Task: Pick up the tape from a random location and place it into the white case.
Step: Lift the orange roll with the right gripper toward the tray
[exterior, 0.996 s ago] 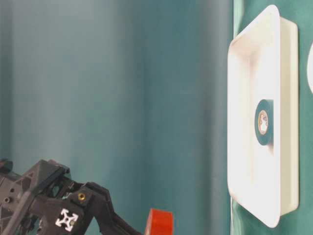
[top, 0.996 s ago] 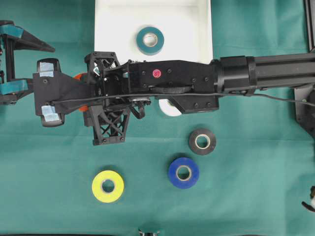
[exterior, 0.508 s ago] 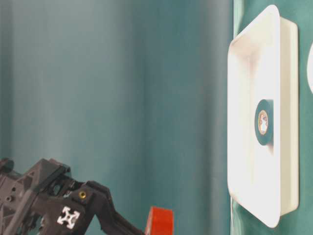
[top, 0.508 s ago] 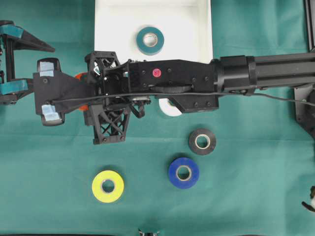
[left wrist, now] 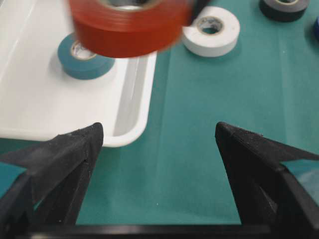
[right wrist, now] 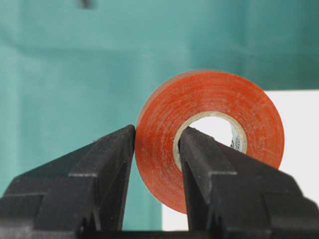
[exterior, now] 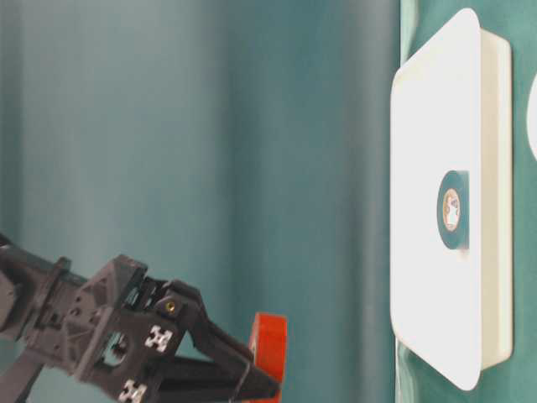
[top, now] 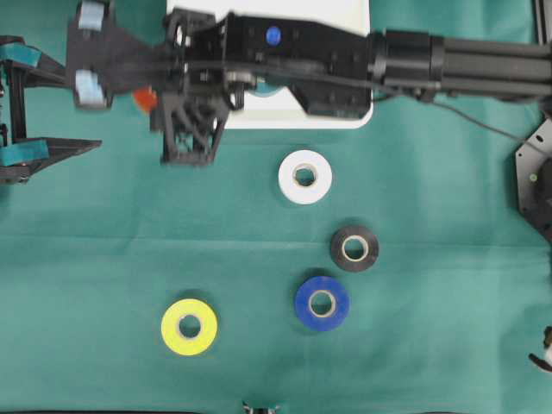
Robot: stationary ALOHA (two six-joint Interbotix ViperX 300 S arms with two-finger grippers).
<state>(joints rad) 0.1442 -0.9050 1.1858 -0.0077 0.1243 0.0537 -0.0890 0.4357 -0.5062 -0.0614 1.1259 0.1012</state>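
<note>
A: While the left gripper (left wrist: 159,164) is standing wide with nothing between its fingers, what is lying closest to it?

B: Bare green desk (left wrist: 209,149) is lying directly ahead of it. Just beyond, the rounded corner of the white case (left wrist: 130,133) is resting on the desk, and a teal tape roll (left wrist: 82,56) is lying flat inside the case.

A: Where is the orange tape (right wrist: 209,134) sitting?

B: It is hanging in the air over the rim of the white case (top: 285,119), pinched by the right gripper (right wrist: 157,144). One finger is pressing on the outer face of the roll and the other is passing through its core, so the jaws are clamping the roll wall.

A: What is lying farther out?

B: A white tape roll (top: 304,176) is lying on the desk near the case. Past it, a black roll (top: 354,248) and a blue roll (top: 322,303) are sitting close together, and a yellow roll (top: 189,327) is lying well apart from them.
</note>
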